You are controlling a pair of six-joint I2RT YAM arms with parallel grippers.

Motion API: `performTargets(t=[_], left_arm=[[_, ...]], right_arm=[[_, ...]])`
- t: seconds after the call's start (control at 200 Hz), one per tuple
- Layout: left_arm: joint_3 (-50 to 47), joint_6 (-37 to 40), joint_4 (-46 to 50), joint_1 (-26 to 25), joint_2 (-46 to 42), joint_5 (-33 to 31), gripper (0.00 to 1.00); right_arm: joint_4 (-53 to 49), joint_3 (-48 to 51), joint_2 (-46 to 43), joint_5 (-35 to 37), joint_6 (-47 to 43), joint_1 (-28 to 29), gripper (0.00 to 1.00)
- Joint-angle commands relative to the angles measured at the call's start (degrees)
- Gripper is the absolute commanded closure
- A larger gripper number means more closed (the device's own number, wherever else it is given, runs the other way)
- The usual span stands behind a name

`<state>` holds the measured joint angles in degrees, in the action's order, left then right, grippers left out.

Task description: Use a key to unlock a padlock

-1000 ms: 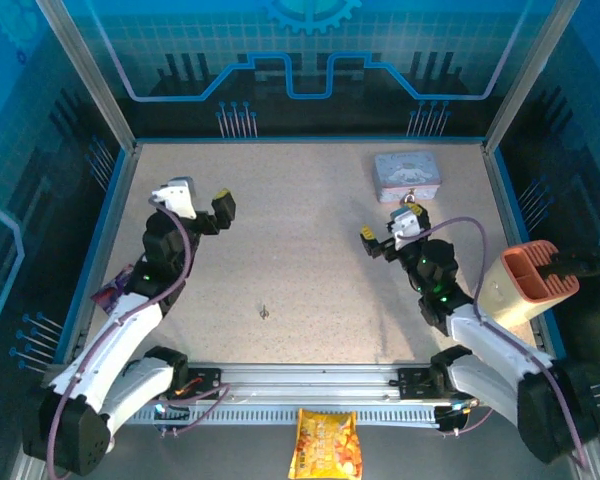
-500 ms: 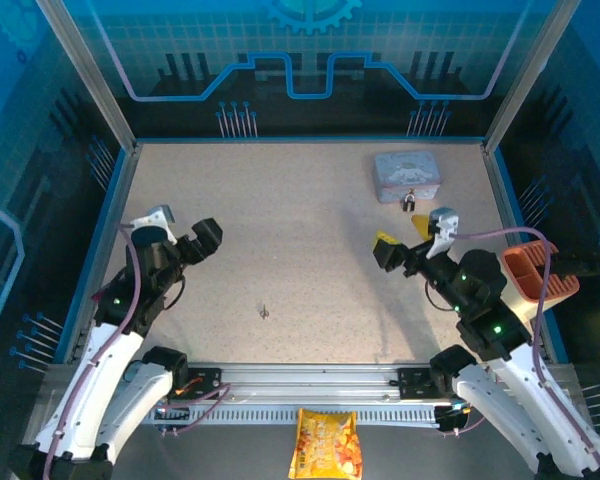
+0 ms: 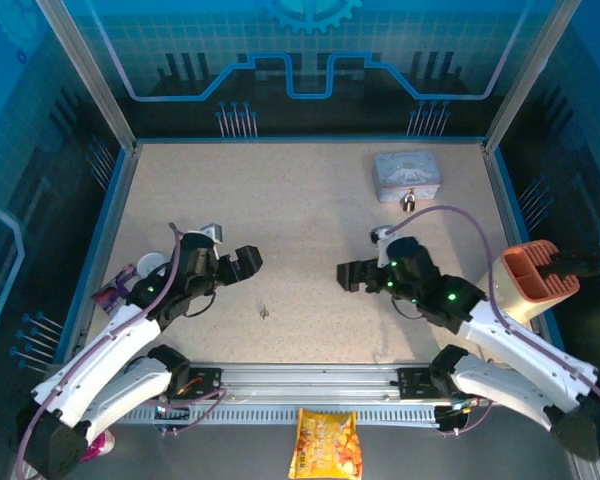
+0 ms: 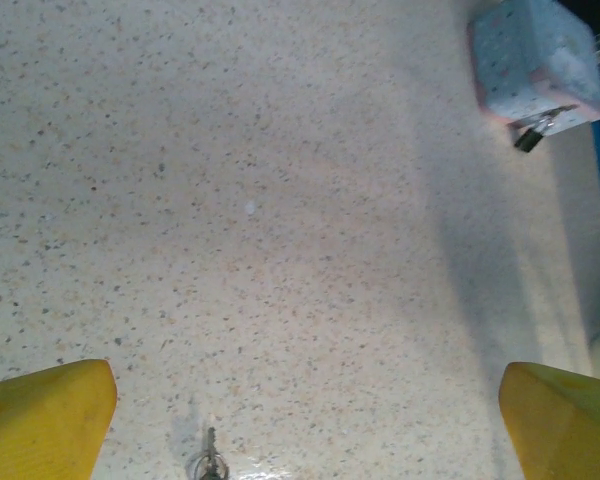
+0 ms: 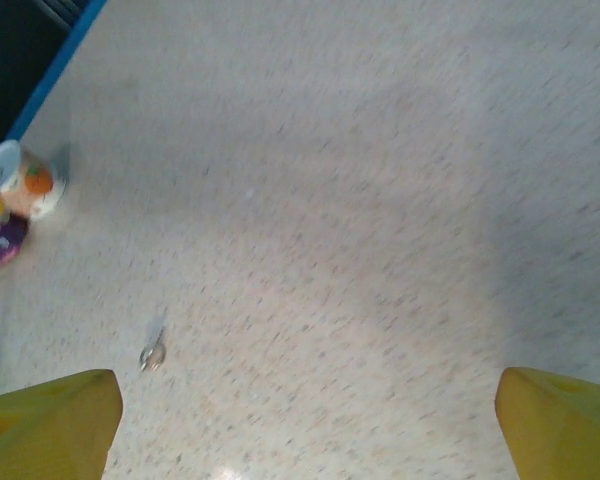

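- The key (image 3: 264, 312), flat and well apart from the tin (image 3: 407, 173), may skid under the wide-open, empty left gripper (image 3: 244, 263).
- The right gripper (image 3: 347, 277) gapes empty too.

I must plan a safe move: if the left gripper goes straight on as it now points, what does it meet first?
Most likely the bare table. The open left gripper tilts down at it; the key lies low between its fingers, so it may touch that first. Depth is unclear.

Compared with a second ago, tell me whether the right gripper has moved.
Yes. The right gripper has drawn away from the grey tin, toward the near edge and leftward, closer to the key.
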<state>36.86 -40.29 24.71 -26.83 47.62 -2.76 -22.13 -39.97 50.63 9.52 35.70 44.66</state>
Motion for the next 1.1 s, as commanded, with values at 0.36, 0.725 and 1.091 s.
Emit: performTargets(t=[0.36, 0.725, 1.091], left_arm=[[-5.9, 7.7, 1.6, -0.7, -12.3, -17.8, 0.01], [-14.3, 12.8, 2.3, -0.8, -28.4, -22.7, 0.01], [-14.6, 11.3, 4.8, -0.8, -34.0, -24.6, 0.01]], right_arm=[[5.8, -9.9, 29.8, 5.0, 14.7, 16.9, 0.04], [-8.2, -32.3, 52.4, 1.4, 15.5, 21.7, 0.24], [-10.2, -40.0, 62.4, -2.8, 17.8, 22.0, 0.67]])
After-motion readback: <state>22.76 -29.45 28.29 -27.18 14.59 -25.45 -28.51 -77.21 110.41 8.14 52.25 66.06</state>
